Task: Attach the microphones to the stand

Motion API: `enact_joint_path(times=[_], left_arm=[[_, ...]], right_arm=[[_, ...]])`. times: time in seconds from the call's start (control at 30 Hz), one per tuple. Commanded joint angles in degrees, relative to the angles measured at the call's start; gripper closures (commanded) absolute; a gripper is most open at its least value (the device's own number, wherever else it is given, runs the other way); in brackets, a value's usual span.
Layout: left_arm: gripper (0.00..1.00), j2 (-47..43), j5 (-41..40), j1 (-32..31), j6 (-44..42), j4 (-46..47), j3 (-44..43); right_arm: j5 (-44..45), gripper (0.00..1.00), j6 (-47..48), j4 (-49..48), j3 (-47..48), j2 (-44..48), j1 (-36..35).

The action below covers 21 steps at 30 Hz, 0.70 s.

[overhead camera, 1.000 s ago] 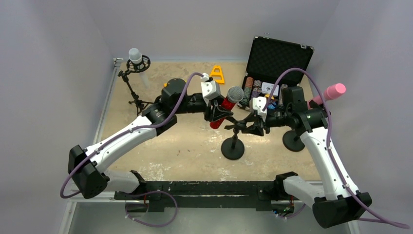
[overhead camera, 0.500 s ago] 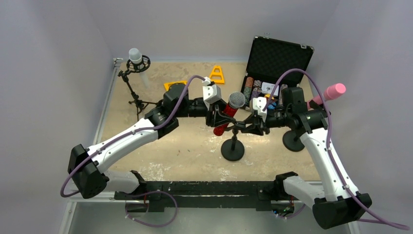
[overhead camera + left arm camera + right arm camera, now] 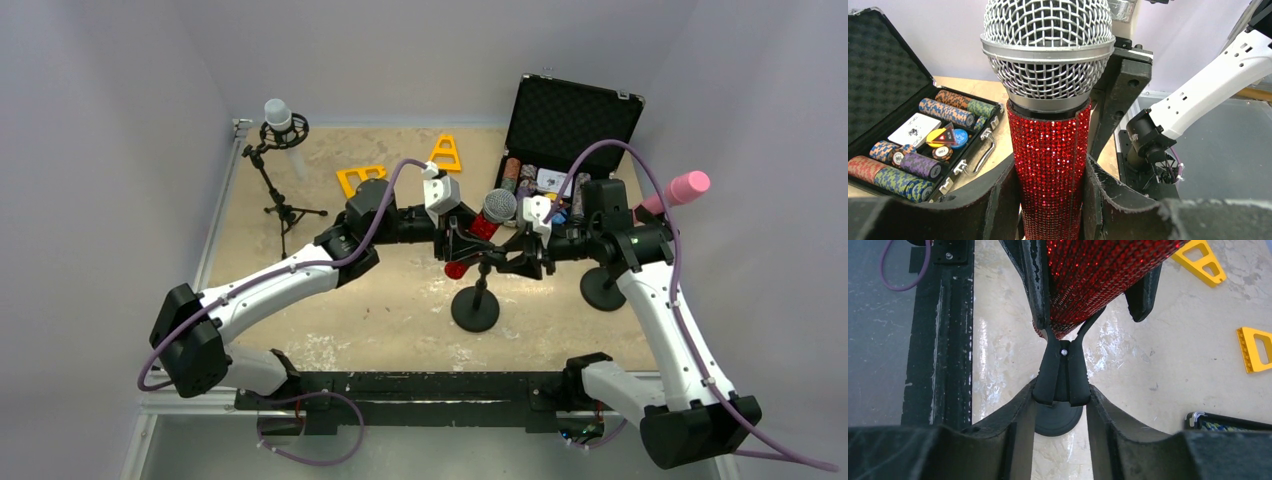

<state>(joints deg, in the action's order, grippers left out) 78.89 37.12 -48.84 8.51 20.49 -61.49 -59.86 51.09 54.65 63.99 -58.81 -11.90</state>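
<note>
My left gripper (image 3: 463, 243) is shut on the glittery red microphone (image 3: 496, 207), its fingers (image 3: 998, 200) pressing the red body (image 3: 1050, 150) below the silver mesh head. My right gripper (image 3: 519, 262) is shut on the black clip (image 3: 1062, 382) of the middle stand (image 3: 475, 308), squeezing its handles. The clip's prongs spread around the microphone's lower end (image 3: 1083, 285). The white microphone (image 3: 277, 113) sits in the tripod stand at the back left. The pink microphone (image 3: 682, 187) sits on the right stand (image 3: 603, 289).
An open black case (image 3: 570, 118) with poker chips (image 3: 923, 170) stands at the back right. Two yellow pieces (image 3: 447, 152) (image 3: 358, 178) lie on the mat behind the arms. A black rail (image 3: 420, 385) runs along the near edge. The walls are close on both sides.
My left gripper has carried the red microphone right and toward the clip, so its lower end now sits between the clip's prongs. My right gripper has kept hold of the clip.
</note>
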Motion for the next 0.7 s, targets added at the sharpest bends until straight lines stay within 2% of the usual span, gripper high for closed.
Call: enact_joint_path(times=[0.0,0.03,0.07,0.13,0.27,0.43,0.47,0.5,0.67], left_arm=[[1.0,0.65,-3.18,-1.17,0.69,6.4,0.04],[1.0,0.15,-3.4,-1.17,0.59,5.93,0.18],[0.92,-0.28,-3.62,-1.17,0.5,5.21,0.34],[0.74,-1.19,-4.56,-1.17,0.44,4.25,0.85],[0.49,-3.0,-6.1,-1.13,0.44,1.5,0.94],[0.18,-5.7,-6.62,-0.72,-0.56,-3.73,-0.54],[0.07,-6.69,-6.91,-0.54,-1.0,-4.61,-0.33],[0.02,-7.74,-7.42,-0.34,-1.57,-5.51,-0.03],[0.01,-14.19,-7.85,1.5,-5.65,-13.15,0.78]], right_arm=[[-5.73,0.43,-0.64,-2.14,-0.58,0.79,-1.1],[-5.55,0.31,-0.65,-2.05,-0.53,1.17,-1.1],[-5.47,0.24,-0.64,-2.0,-0.55,1.93,-1.03],[-5.36,0.18,-0.8,-2.2,-0.84,2.93,-0.81],[-5.38,0.12,-1.44,-2.93,-1.3,4.47,0.08],[-5.47,0.1,-2.21,-3.68,-1.08,5.5,1.81],[-5.65,0.1,-2.25,-3.83,-1.09,5.8,2.29],[-5.78,0.1,-2.26,-3.81,-1.06,6.02,2.7],[-6.21,0.09,-1.24,-3.15,-1.03,7.51,4.26]])
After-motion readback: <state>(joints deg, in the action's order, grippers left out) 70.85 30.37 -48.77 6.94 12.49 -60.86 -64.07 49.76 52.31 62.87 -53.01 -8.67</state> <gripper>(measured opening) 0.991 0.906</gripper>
